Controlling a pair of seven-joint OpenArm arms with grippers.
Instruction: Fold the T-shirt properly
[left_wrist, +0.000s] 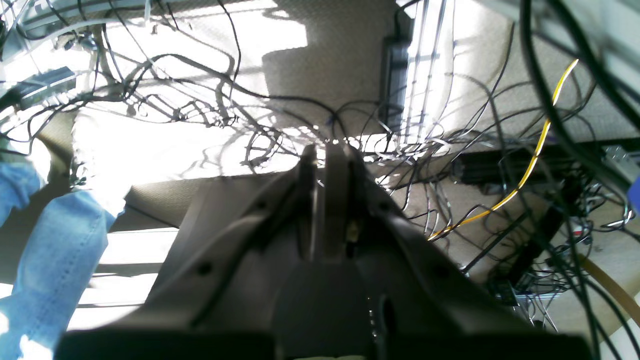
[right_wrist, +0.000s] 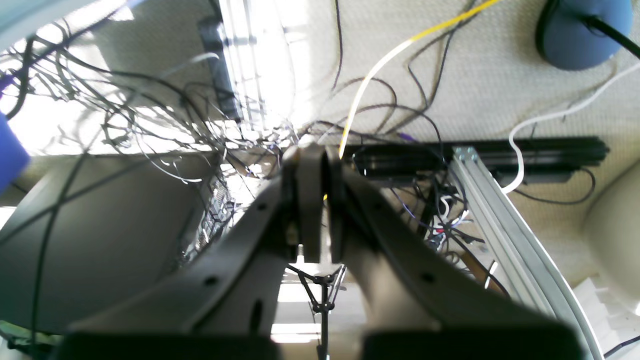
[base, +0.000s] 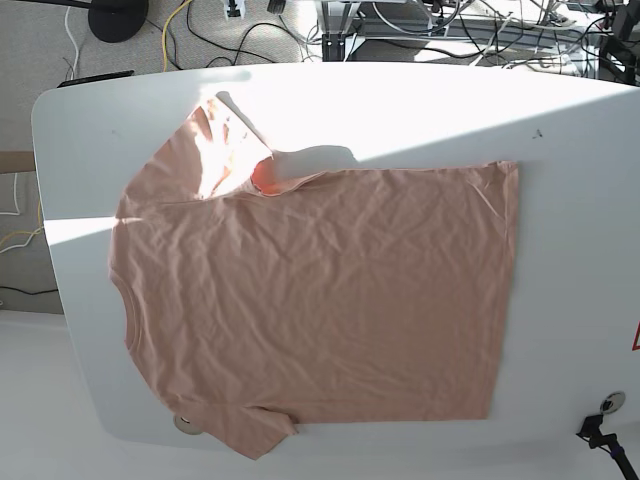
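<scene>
The T-shirt (base: 320, 300) lies spread flat on the white table (base: 570, 130) in the base view, wrinkled, collar toward that view's left edge and hem toward its right. The near sleeve (base: 245, 425) sits at the table's lower rim, with its tip reaching just past the edge; the far sleeve (base: 220, 150) lies in a patch of strong sunlight, its edge partly turned over. No fold is made yet, so by my judgement the task stands at its very start.

Neither arm shows in the base view. Both wrist cameras look away from the table at carpet and a tangle of cables (left_wrist: 240, 105). The left gripper (left_wrist: 327, 155) has its fingers drawn together with nothing between them; the right gripper (right_wrist: 312, 155) likewise has its fingers pressed together and empty.

To do the first step well, I judge that both pincers must part before they come down, and that each should take a single layer of cloth at matching points along one long edge, say near the shoulder and near the hem, so the fold line runs straight. The sleeve hanging at the rim needs care: a pull there could drag the whole shirt off the table. The wrinkles may spoil a neat crease, so smoothing or a taut lift would help. Glare on the far sleeve may hide its true edge.

No container appears in any view, so nothing is held in one. Beyond the table's far edge lie a yellow cable (base: 180, 20) and a metal frame (base: 340, 20).
</scene>
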